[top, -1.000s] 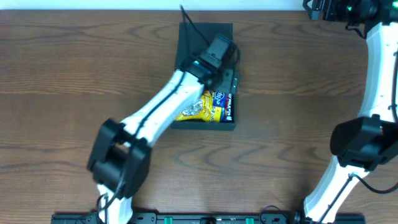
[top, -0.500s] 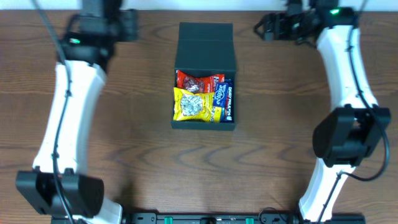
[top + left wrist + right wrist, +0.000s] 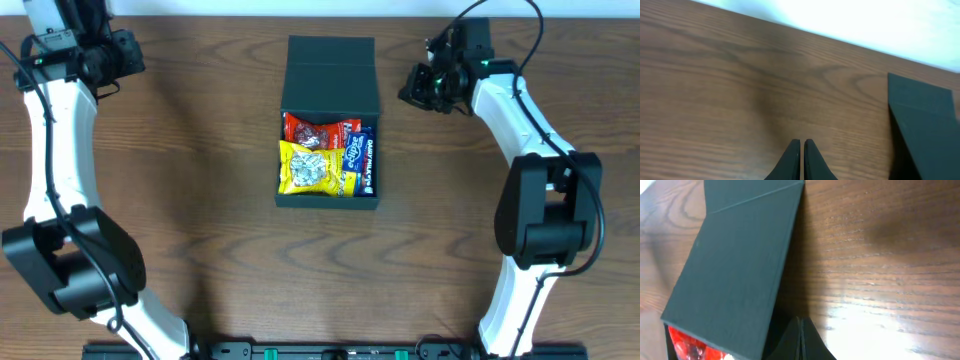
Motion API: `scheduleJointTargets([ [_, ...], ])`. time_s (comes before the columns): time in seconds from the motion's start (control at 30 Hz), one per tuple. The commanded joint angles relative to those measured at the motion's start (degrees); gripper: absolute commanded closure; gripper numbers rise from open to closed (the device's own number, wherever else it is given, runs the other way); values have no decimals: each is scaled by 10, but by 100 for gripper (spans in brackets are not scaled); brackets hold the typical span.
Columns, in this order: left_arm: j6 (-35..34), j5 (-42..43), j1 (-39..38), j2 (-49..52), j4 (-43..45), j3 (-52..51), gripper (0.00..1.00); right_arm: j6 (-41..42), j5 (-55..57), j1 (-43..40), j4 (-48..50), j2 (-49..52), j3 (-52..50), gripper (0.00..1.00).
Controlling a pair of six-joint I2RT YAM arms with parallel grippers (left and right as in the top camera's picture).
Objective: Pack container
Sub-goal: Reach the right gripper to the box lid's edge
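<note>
The dark teal container (image 3: 281,196) lies at mid-table with its flap lid (image 3: 330,75) standing open toward the far edge. Inside it are a red packet (image 3: 320,130), a yellow packet (image 3: 308,170) and a blue packet (image 3: 362,165). My left gripper (image 3: 135,55) is at the far left corner, well away from the box, shut on nothing (image 3: 801,143). In that wrist view the lid (image 3: 925,115) shows at the right. My right gripper (image 3: 410,86) hangs just right of the lid, shut and empty (image 3: 800,322), with the lid (image 3: 735,265) and a bit of the red packet (image 3: 687,345) to its left.
Brown wooden tabletop (image 3: 200,230) surrounds the box. The far table edge meets a white wall (image 3: 850,17) close behind both grippers. The arm bases stand at the near edge, left (image 3: 90,280) and right (image 3: 545,220).
The left arm left the box and swung to the far left corner. The right gripper came down beside the lid. Both grippers have shut.
</note>
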Motion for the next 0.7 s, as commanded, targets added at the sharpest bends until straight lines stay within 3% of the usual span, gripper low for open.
scheduleJointTargets([
  [0.0, -10, 42, -9, 6, 7, -2, 94, 27, 1, 4, 25, 6, -29, 99],
  [0.2, -10, 42, -24, 7, 9, -2, 94, 63, -26, 7, 101, 14, -79, 99],
  [0.47, -10, 42, -25, 7, 8, -2, 94, 80, -117, 30, 185, 78, -83, 99],
  [0.67, -10, 44, -25, 7, 8, -2, 94, 93, -119, 49, 240, 99, -83, 99],
])
